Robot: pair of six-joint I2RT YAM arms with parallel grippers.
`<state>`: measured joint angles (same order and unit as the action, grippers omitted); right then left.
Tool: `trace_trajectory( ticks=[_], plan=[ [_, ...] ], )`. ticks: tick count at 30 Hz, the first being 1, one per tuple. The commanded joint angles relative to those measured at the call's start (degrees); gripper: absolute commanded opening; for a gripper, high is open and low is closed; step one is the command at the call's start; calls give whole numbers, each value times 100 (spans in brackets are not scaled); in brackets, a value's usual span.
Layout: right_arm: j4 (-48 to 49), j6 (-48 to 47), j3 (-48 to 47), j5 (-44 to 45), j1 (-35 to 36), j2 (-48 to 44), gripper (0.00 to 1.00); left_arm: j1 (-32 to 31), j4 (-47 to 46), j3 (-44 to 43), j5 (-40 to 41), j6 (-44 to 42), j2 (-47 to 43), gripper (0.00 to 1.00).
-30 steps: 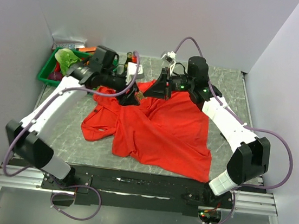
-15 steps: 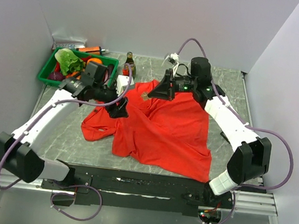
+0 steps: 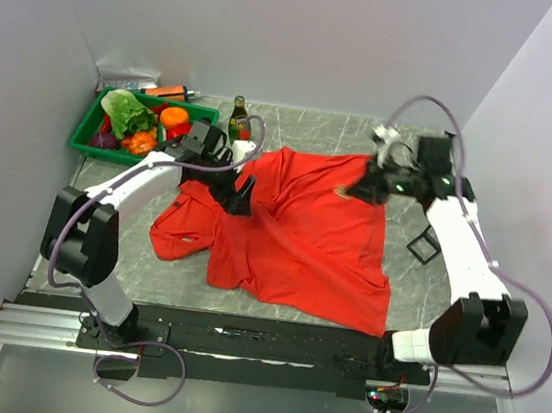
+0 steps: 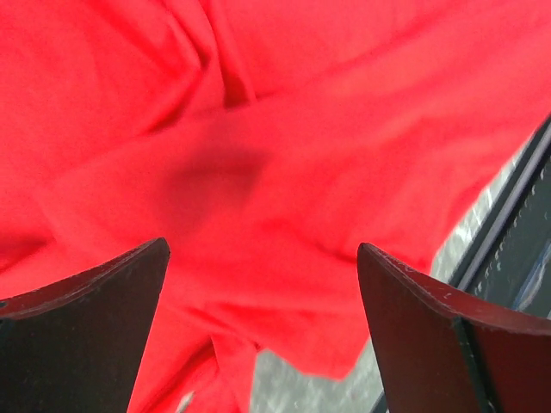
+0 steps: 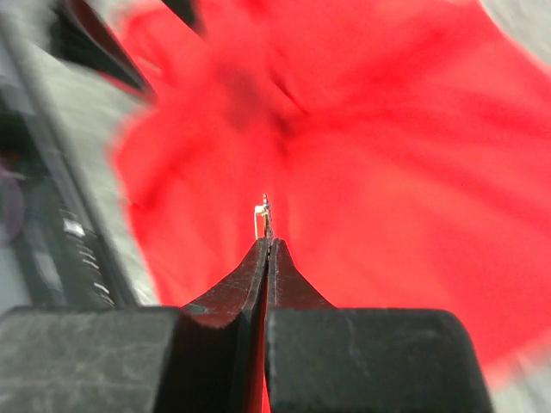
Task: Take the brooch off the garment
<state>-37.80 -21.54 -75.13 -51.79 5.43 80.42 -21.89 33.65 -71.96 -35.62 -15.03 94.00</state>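
Note:
The red garment lies spread on the table and fills the left wrist view and the right wrist view. My right gripper hovers over the garment's far right part. It is shut on the tiny gold brooch, which sticks out past the fingertips, clear of the cloth. The brooch shows as a speck in the top view. My left gripper is open and empty, just above the garment's left folds.
A green bin of vegetables stands at the back left, with a bottle beside it. A dark square gridded piece lies right of the garment. Walls close in on both sides.
My right gripper has swung right, carrying the brooch away from the garment's collar. My left gripper has lowered; the lifted fabric has dropped flat.

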Motion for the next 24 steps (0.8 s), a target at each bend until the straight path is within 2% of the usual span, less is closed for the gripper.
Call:
trace_trajectory(
  ticks=[1, 3, 7, 10, 18, 24],
  plan=[
    [-746, -1202, 648, 1108, -840, -720, 0, -96, -763, -493, 185, 772, 119, 96],
    [-720, -1605, 1061, 1459, -1261, -852, 0, -140, -851, -538, 318, 826, 180, 97],
    [-309, -2406, 1781, 2680, -1659, -1160, 0, -158, -974, -591, 678, 1150, 251, 97],
    [-53, -2758, 2108, 3086, -1887, -1161, 0, -166, -913, -687, 626, 1186, 356, 96],
    [1132, -3435, 2688, 4289, -1949, -967, 0, -210, -772, -854, 573, 1177, 453, 96],
    [1617, -3761, 2925, 4818, -1949, -669, 0, -237, -755, -828, 696, 1160, 444, 97]
  ],
)
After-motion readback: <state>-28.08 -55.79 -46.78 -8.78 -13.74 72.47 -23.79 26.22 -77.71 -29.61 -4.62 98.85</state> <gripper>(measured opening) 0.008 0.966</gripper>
